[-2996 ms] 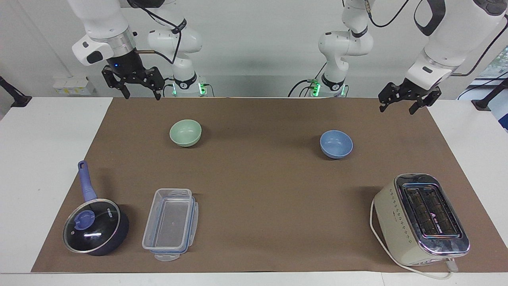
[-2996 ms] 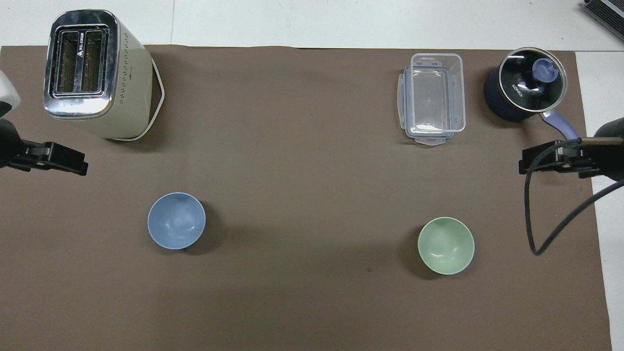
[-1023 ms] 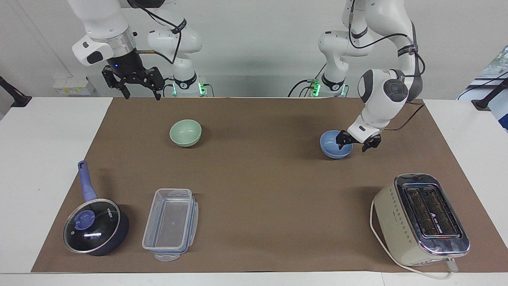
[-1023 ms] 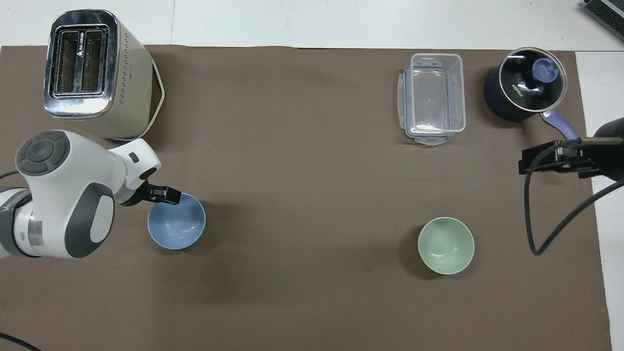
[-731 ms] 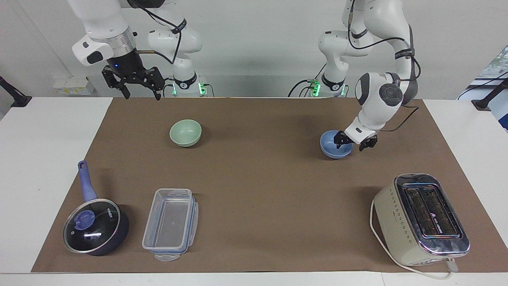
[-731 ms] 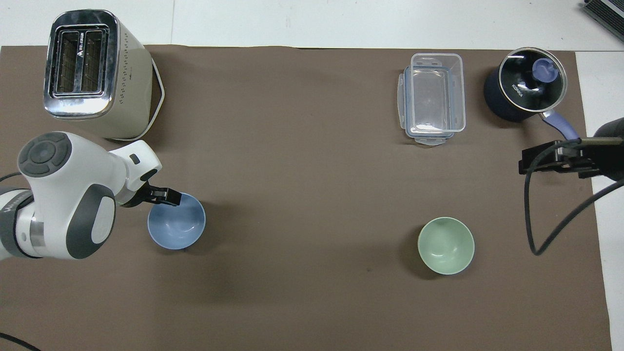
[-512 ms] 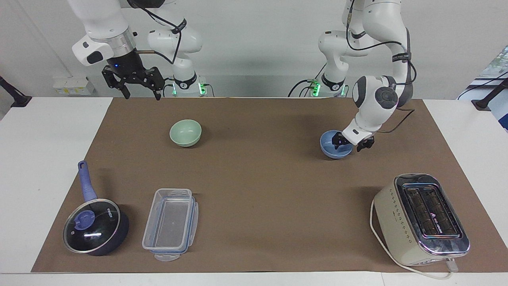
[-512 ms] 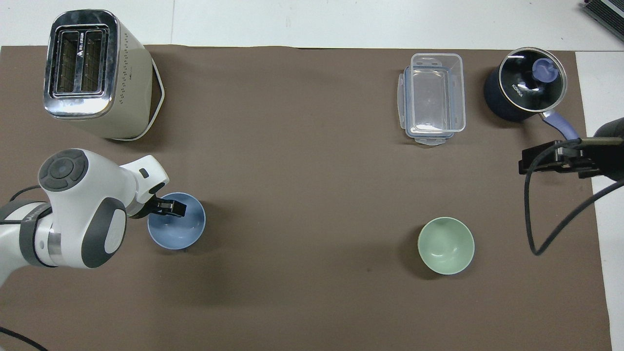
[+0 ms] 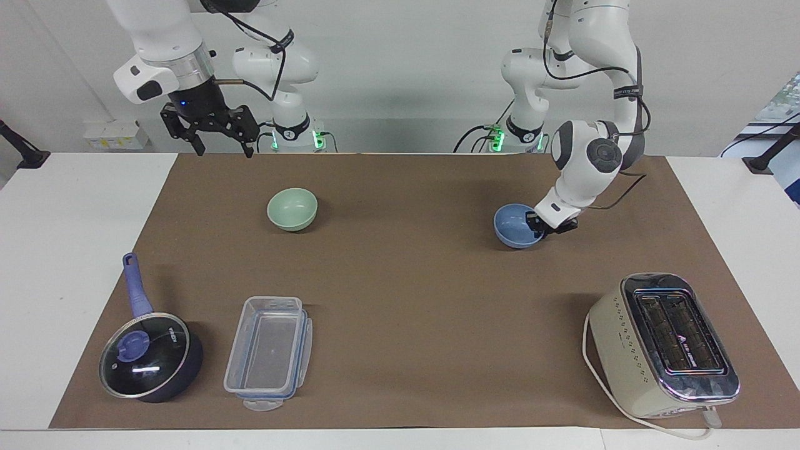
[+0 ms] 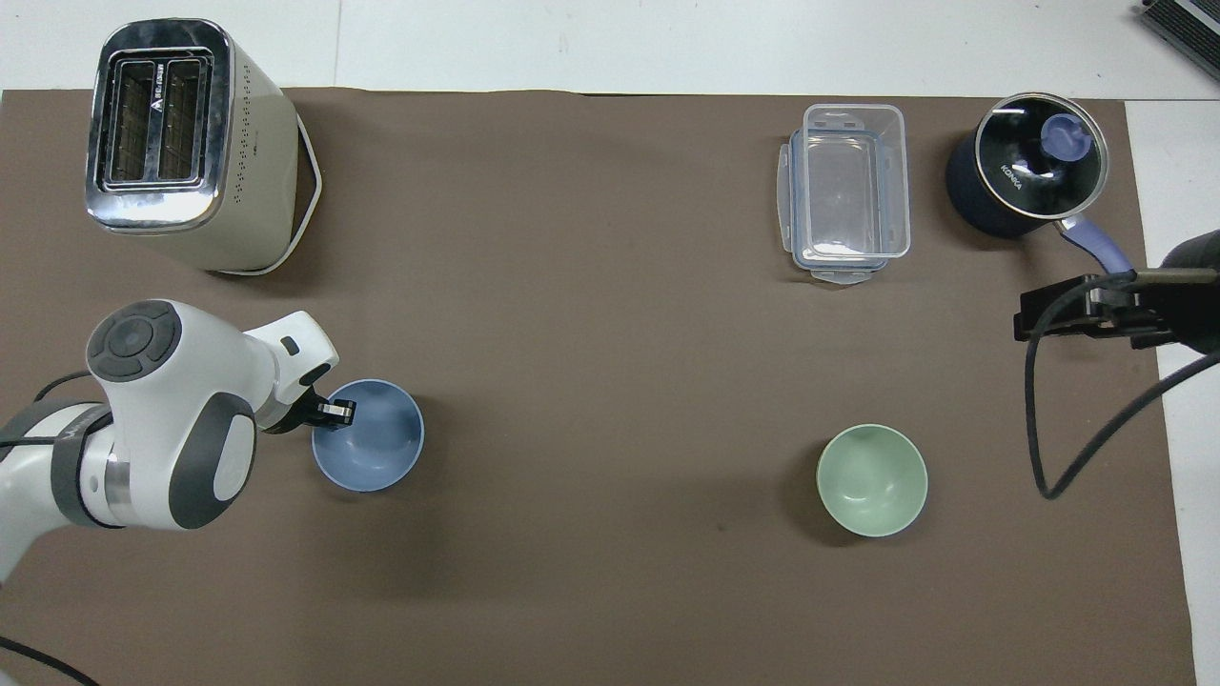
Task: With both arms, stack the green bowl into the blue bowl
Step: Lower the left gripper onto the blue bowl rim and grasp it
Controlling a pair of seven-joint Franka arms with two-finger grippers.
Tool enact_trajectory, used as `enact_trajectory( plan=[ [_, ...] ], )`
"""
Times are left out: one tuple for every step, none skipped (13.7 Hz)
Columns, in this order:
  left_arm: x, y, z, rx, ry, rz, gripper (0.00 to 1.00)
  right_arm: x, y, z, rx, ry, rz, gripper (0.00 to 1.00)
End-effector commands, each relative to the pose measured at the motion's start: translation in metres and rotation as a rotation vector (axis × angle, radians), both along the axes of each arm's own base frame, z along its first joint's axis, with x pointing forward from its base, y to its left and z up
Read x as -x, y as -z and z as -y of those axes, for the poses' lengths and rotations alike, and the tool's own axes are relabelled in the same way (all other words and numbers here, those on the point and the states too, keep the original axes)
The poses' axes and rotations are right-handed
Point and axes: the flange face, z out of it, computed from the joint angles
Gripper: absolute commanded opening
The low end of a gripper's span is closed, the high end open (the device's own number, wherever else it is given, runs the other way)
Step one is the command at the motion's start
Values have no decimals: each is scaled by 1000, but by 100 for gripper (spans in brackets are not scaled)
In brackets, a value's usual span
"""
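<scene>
The left gripper (image 9: 541, 226) is closed on the rim of the blue bowl (image 9: 514, 227), which is upright on the surface (image 9: 412, 281), well apart from the green bowl (image 9: 292, 209). Both bowls are judged light, rigid and smooth, best pinched across the rim. The right gripper (image 9: 212, 131) is held spread and empty above the surface near the green bowl, waiting.

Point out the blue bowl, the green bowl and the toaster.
blue bowl (image 10: 376, 448), overhead view, inner bottom.
green bowl (image 10: 871, 479), overhead view, inner bottom.
toaster (image 9: 631, 350), facing view, cream side wall.
</scene>
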Motion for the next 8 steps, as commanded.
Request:
enact_trajectory(
  plan=[
    [-5,-6,1,34,-26,3,0,3,0,2,0,29,-11,100],
    [-8,-13,1,42,-34,-3,0,3,0,2,0,30,-12,100],
    [-13,-22,1,44,-34,-5,0,3,0,2,0,30,-12,100],
    [-16,-30,2,47,-32,-12,0,3,0,2,0,30,-12,100],
    [-20,-39,3,49,-31,-13,0,3,-1,2,0,30,-8,100],
    [-23,-47,2,52,-32,-15,0,3,0,2,0,28,-12,100],
    [-27,-58,3,54,-29,-14,0,3,0,2,0,28,-11,100],
    [-31,-70,5,63,-29,-14,0,3,0,2,0,29,-12,100]
  ],
)
